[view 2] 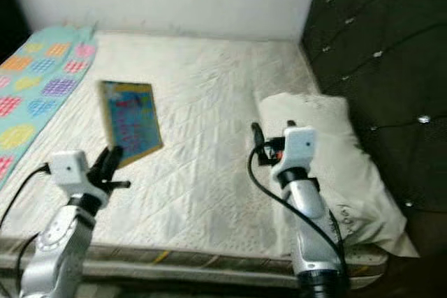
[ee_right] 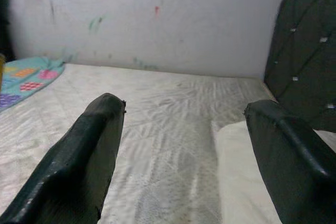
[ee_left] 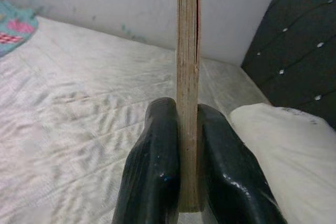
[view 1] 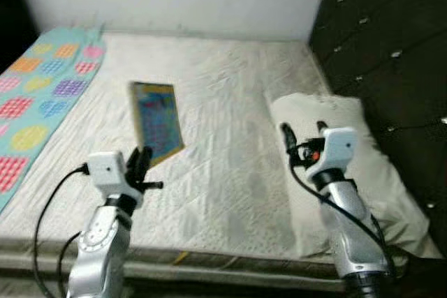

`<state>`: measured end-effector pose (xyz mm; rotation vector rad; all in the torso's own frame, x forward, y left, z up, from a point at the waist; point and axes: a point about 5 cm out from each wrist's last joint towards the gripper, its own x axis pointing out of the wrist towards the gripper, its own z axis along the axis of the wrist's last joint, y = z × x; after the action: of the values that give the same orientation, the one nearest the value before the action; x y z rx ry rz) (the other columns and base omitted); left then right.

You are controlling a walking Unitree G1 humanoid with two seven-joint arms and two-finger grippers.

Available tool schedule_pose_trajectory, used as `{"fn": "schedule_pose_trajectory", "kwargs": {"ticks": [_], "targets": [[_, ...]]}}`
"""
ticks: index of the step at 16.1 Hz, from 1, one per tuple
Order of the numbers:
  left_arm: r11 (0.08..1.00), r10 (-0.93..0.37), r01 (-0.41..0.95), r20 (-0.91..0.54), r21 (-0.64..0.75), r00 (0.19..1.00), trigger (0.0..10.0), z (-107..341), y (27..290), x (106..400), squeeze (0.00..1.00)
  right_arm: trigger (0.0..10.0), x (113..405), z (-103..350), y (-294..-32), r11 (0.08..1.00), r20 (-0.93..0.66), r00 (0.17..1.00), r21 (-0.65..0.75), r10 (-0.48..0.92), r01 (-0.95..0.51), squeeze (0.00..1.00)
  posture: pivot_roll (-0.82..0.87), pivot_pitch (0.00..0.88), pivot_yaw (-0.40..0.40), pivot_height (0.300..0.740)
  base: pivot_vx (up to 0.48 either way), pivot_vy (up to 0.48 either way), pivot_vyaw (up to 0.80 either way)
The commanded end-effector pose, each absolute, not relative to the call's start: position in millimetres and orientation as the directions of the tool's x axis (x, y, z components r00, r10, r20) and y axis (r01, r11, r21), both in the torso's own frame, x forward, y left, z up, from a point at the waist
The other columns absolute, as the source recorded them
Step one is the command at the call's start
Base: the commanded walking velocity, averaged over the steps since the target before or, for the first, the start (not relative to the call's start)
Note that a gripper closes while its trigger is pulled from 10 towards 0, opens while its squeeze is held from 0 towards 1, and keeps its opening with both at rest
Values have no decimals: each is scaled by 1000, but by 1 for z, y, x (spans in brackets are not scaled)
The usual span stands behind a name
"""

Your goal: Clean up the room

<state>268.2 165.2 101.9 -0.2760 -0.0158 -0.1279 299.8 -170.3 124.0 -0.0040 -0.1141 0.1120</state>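
Colourful book (view 1: 158, 123) clamped by its near edge in left gripper (view 1: 140, 162), raised over white mattress (view 1: 230, 137). Right gripper (view 1: 304, 130) spread wide, empty, above pillow (view 1: 377, 172).

I see both silver arms raised forward, forearms angled up from the lower edge of the head views. Left gripper (view 1: 142, 160): fingers (ee_left: 157, 171) pressed flat against either side of a thin book (view 1: 158, 122), gripping its lower edge. Right gripper (view 1: 304, 130): fingers (ee_right: 89, 150) spread wide apart, nothing between them, wrist level.
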Motion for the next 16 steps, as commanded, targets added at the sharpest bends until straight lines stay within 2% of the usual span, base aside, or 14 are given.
{"fn": "schedule_pose_trajectory", "kwargs": {"ticks": [1,5,6,8,13,16], "targets": [[953,-150,166,80,-254,985,10000,113,161,271,0,10000,302,128,-171,995,125,987,-5,102,-102,0,-133,0,17,740,304,0,0],[952,-154,169,78,-254,985,10000,113,160,272,0,10000,303,130,-173,995,127,987,-12,98,-97,0,-137,0,17,740,305,0,0],[953,-151,165,76,-255,986,10000,112,159,273,0,10000,303,129,-176,995,125,988,-50,92,-86,0,-136,0,16,740,255,0,0],[957,-130,143,68,-251,989,10000,112,160,273,0,10000,301,116,-184,988,58,996,-143,61,-52,0,-135,0,15,740,0,0,0],[961,-107,117,56,-249,993,10000,110,163,272,0,10000,295,109,-191,991,35,999,-128,33,-28,0,-132,0,11,740,0,0,0],[959,-83,91,39,-269,996,10000,109,162,274,0,10000,298,110,-191,992,30,999,-120,29,-25,0,-135,0,8,740,0,0,-725]]}}
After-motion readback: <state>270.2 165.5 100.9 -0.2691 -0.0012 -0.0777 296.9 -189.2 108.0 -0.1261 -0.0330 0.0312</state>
